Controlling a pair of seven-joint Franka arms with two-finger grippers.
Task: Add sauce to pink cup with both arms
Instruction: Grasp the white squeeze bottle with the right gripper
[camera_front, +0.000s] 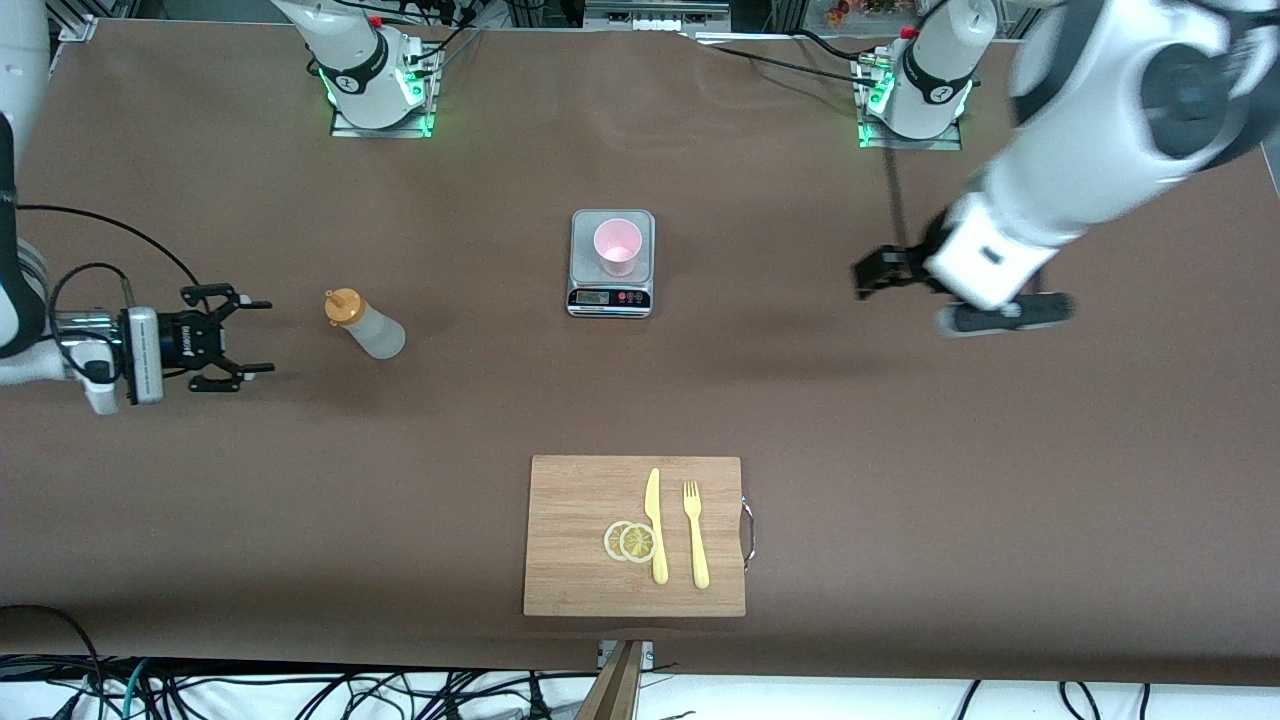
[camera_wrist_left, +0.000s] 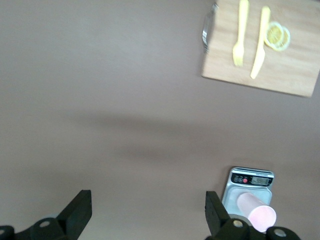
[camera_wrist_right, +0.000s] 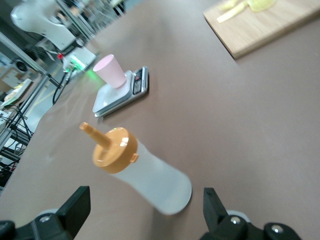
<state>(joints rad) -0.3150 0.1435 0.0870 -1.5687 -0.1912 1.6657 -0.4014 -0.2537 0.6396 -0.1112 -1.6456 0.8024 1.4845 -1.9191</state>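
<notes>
The sauce bottle, whitish with an orange nozzle cap, stands on the brown table toward the right arm's end. My right gripper is open, level with the bottle and a short way from it, fingers pointing at it. In the right wrist view the sauce bottle sits just ahead of the right gripper, between the lines of its two fingers. The pink cup stands on a small scale at mid-table. My left gripper hangs open and empty over bare table toward the left arm's end; the left gripper has the pink cup off to one side.
A wooden cutting board lies near the table's front edge, nearer the front camera than the scale. It carries a yellow plastic knife, a fork and lemon slices. Both arm bases stand along the back edge.
</notes>
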